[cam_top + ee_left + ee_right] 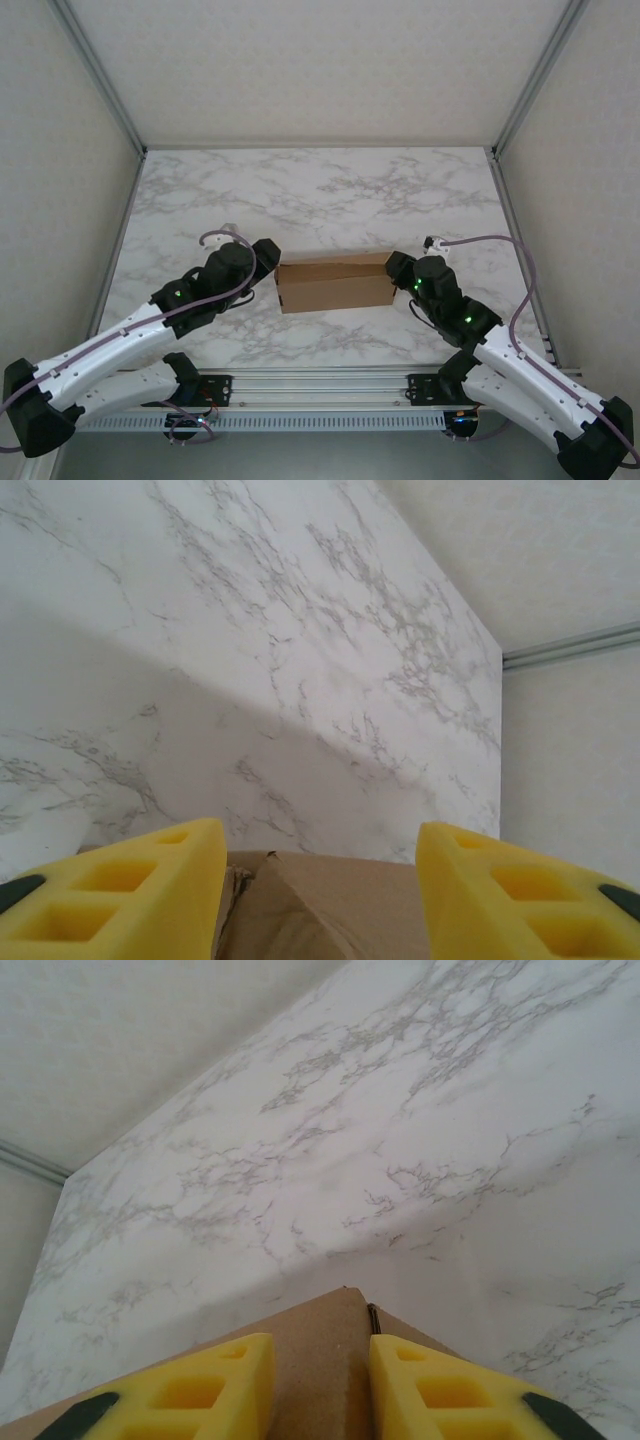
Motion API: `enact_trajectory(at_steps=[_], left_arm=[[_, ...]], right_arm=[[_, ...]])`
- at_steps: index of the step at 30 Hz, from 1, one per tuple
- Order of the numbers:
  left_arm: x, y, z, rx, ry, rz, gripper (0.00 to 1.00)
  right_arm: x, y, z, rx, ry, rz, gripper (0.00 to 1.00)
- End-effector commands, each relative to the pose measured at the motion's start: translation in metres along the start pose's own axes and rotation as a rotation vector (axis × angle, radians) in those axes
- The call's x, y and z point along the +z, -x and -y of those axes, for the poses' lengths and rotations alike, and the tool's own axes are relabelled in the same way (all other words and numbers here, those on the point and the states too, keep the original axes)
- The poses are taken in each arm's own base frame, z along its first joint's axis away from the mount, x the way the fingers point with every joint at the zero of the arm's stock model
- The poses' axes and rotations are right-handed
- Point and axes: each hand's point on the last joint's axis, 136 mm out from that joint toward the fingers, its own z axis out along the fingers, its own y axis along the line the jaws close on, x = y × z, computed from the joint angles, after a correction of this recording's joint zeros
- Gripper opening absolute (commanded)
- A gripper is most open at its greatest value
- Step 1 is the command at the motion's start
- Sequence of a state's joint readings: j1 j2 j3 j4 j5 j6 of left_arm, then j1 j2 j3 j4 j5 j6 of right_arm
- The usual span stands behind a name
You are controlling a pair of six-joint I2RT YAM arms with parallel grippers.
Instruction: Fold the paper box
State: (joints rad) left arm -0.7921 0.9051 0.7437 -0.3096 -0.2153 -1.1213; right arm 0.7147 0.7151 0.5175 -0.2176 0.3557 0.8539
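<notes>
Top: paper box [335,283] sits mid-table [330,190], long axis running left-right. Left arm [215,275] is at its left end and right arm [440,290] at its right end, both about equally near.

Left wrist: left fingers [150,885] are spread wide. The box end sits low between them and isn't gripped.

Right wrist: right fingers [215,1385] are narrow, with a cardboard corner filling the gap. Can't tell if it's pinched.

My read: any next push goes inward along the long axis, one arm per end.
</notes>
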Motion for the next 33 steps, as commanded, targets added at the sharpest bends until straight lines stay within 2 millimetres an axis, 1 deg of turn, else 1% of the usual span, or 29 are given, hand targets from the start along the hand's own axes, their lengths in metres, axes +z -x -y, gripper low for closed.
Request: enact_trajectory(at_steps=[1,7,13,19,24,27,30,33], left_arm=[[0.002,-0.013,0.008,-0.018,-0.038,-0.08,0.54],[-0.001,-0.021,0.022,-0.051,-0.088,-0.141,0.55],[0.002,-0.031,0.034,-0.063,-0.109,-0.21,0.55],[0.009,-0.039,0.033,-0.072,-0.104,-0.238,0.54],[0.009,-0.032,0.021,-0.03,-0.056,-0.192,0.54],[0.01,-0.03,0.004,0.02,0.007,-0.175,0.54],[0.013,-0.035,-0.016,0.027,0.045,-0.185,0.52],[0.011,-0.032,-0.021,0.018,0.047,-0.171,0.52]], right_arm=[[0.004,-0.036,0.035,-0.056,-0.122,-0.12,0.31],[0.005,-0.037,0.036,-0.059,-0.127,-0.12,0.32],[0.006,-0.038,0.037,-0.06,-0.13,-0.121,0.32],[0.007,-0.04,0.038,-0.062,-0.134,-0.127,0.32],[0.005,-0.041,0.041,-0.076,-0.141,-0.13,0.32],[0.003,-0.041,0.043,-0.091,-0.15,-0.127,0.32],[0.002,-0.041,0.045,-0.108,-0.155,-0.128,0.32],[0.003,-0.043,0.048,-0.121,-0.164,-0.133,0.32]])
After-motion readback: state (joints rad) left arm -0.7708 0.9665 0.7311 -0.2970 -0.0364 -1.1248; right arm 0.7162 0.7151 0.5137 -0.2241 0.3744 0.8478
